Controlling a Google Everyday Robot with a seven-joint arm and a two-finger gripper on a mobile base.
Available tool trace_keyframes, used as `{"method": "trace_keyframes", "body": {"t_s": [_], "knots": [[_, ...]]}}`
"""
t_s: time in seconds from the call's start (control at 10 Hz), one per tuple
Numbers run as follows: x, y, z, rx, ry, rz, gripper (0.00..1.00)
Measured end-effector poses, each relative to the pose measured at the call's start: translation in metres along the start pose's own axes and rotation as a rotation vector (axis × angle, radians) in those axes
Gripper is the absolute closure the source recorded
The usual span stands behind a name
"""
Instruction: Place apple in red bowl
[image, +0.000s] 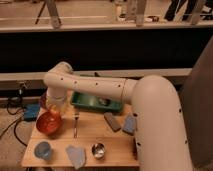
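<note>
Red bowl (48, 124) near left edge of tabletop (118, 143), hand (56, 103) just above its rim, grip state not discernible, nor whether an apple is held.

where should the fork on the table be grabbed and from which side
Grip the fork at mid-handle, coming straight down from above with the jaws across its narrow width. It lies flat on the wooden table, long axis running away from the camera, so there is no side to get under. The gripper hangs over the red bowl beside it.
</note>
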Motion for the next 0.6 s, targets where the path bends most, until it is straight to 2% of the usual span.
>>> {"method": "trace_keyframes", "body": {"t_s": [0.2,0.3,0.6], "knots": [[-0.003,-0.003,0.004,-0.003,-0.035,-0.025,1.00],[-0.005,-0.004,0.008,-0.020,-0.070,-0.057,1.00],[-0.012,-0.010,0.020,-0.061,-0.138,-0.121,1.00]]}}
